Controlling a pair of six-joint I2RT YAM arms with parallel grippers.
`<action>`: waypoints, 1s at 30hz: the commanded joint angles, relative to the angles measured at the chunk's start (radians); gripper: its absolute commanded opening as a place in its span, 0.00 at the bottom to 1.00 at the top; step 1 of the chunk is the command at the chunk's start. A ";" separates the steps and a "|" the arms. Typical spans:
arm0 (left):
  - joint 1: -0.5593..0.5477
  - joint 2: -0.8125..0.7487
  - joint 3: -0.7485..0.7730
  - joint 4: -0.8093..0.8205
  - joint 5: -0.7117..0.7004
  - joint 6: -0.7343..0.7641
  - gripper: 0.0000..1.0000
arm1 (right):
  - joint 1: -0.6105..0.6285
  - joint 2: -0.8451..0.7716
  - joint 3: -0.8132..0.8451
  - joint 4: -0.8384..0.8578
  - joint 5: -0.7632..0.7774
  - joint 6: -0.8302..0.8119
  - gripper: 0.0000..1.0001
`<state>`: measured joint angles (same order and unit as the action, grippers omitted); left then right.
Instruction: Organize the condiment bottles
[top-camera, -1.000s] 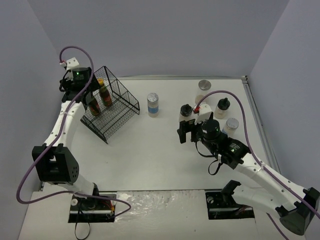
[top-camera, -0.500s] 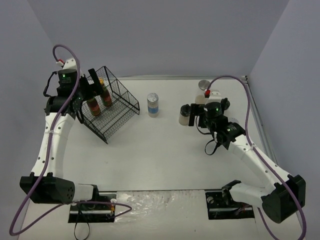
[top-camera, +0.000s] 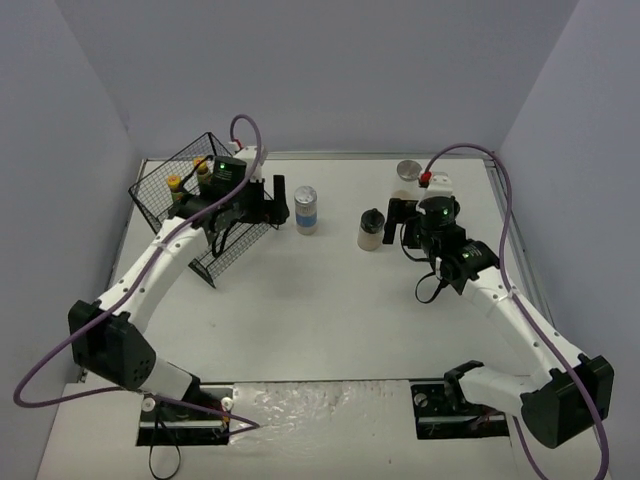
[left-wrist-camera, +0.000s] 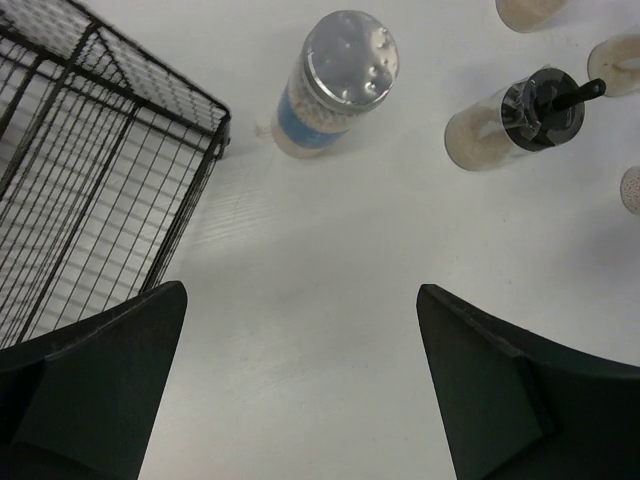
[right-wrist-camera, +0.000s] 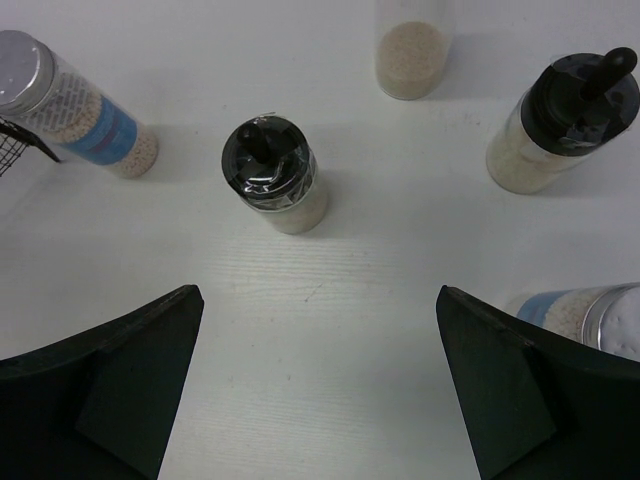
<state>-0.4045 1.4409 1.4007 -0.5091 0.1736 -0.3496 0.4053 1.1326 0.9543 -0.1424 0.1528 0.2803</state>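
At the basket's (left-wrist-camera: 100, 150) 3 o'clock, the left gripper (left-wrist-camera: 302, 290) has swung toward the blue-label jar (left-wrist-camera: 335, 80), jaws wide, empty. The right gripper (right-wrist-camera: 320, 290), equally wide, now faces 1 black-capped shaker (right-wrist-camera: 272, 175): pickups pending.

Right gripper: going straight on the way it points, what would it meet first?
Probably the black-capped shaker, upright just left of the line ahead of the open right gripper. Nothing lies between them. Depth is hard to judge.

Two yellow-capped sauce bottles (top-camera: 174, 187) stand inside the wire basket (top-camera: 150, 205).
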 joint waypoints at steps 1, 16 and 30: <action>-0.078 0.120 0.136 0.184 -0.044 0.068 0.97 | 0.000 -0.077 0.015 0.042 -0.068 -0.029 1.00; -0.127 0.504 0.416 0.203 -0.145 0.091 0.97 | 0.001 -0.129 -0.037 0.035 -0.180 -0.083 1.00; -0.126 0.603 0.517 0.154 -0.177 0.103 0.74 | 0.000 -0.138 -0.081 0.053 -0.197 -0.066 1.00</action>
<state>-0.5282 2.1040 1.8683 -0.3779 -0.0044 -0.2463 0.4053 1.0012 0.8687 -0.1459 -0.0228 0.2122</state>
